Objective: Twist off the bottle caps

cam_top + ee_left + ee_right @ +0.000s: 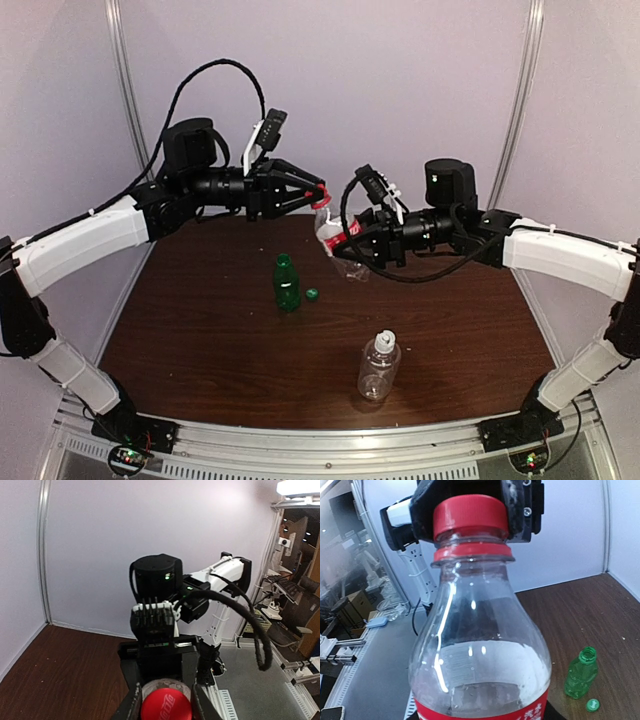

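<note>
Standing on dark wood-grain table [200,330]: green bottle [287,283], ribbed bottle [379,368]; lilac walls [400,90].

Loose cap [312,294] just right of slim bottle [287,283], larger bottle [380,367] nearer

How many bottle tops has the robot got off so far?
One done: the green bottle stands open, its green cap lying beside it on the table. In hand: the right pincer holds the red-label bottle while the left pincer grips its red cap, which is on. Left: the ribbed clear bottle, white cap on.
</note>
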### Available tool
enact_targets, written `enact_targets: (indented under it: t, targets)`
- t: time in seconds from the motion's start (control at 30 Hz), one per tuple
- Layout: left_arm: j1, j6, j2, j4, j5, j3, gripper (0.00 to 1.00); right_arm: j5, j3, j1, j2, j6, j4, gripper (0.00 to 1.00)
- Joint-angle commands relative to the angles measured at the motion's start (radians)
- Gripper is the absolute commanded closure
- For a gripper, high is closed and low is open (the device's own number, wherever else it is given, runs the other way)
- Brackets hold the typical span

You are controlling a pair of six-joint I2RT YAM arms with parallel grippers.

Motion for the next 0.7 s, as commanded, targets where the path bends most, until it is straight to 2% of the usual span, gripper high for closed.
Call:
enact_targets:
  t: [0.0, 0.13, 0.3, 0.5, 0.67]
  targets:
    - [-0.001, -0.088, -0.024, -0.055, -0.249, 0.045, 0.81, 0.358, 0.021, -0.006, -0.051, -0.061, -0.054, 0.55]
    - [-0.002, -0.172, -0.024, -0.095, -0.451, 0.067, 0.81, 0.657, -0.040, 0.023, -0.079, -0.150, 0.008, 0.54]
    - [-0.018, -0.267, -0.015, -0.096, -0.563, 0.081, 0.79, 0.852, -0.103, 0.055, -0.084, -0.185, 0.101, 0.54]
    - [-0.024, -0.306, -0.002, -0.096, -0.616, 0.082, 0.73, 0.955, -0.118, 0.085, -0.078, -0.213, 0.156, 0.55]
    - [-0.023, -0.279, 0.009, -0.095, -0.595, 0.082, 0.66, 0.869, -0.102, 0.085, -0.070, -0.221, 0.133, 0.55]
